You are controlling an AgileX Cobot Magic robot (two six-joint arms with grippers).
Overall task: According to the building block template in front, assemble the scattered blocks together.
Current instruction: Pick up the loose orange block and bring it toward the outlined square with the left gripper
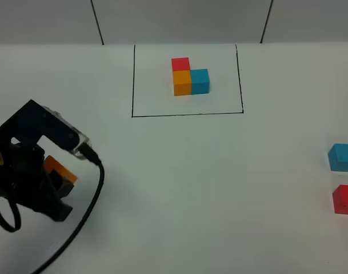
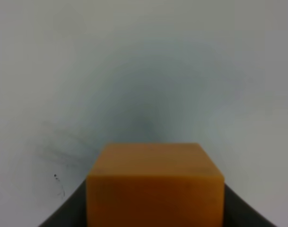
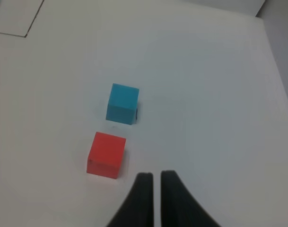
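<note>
The building block template [image 1: 188, 77] is a red, orange and blue L-shaped cluster inside a black drawn rectangle at the back middle. My left gripper [image 1: 55, 184] is at the left front, shut on the orange cube [image 1: 60, 169]. The left wrist view shows this cube [image 2: 155, 182] between the dark fingers [image 2: 68, 213]. The light blue cube [image 1: 342, 157] and the red cube [image 1: 345, 199] lie at the far right. In the right wrist view my right gripper [image 3: 156, 177] is shut and empty, high above the table and short of the red cube [image 3: 106, 154], with the light blue cube [image 3: 123, 103] beyond it.
The white table [image 1: 208, 188] stretches between the two arms. A black cable [image 1: 94, 194] trails from the left arm toward the front edge. A corner of the template's black outline [image 3: 32, 23] shows in the right wrist view. The table's right edge [image 3: 276, 61] runs well away from the cubes.
</note>
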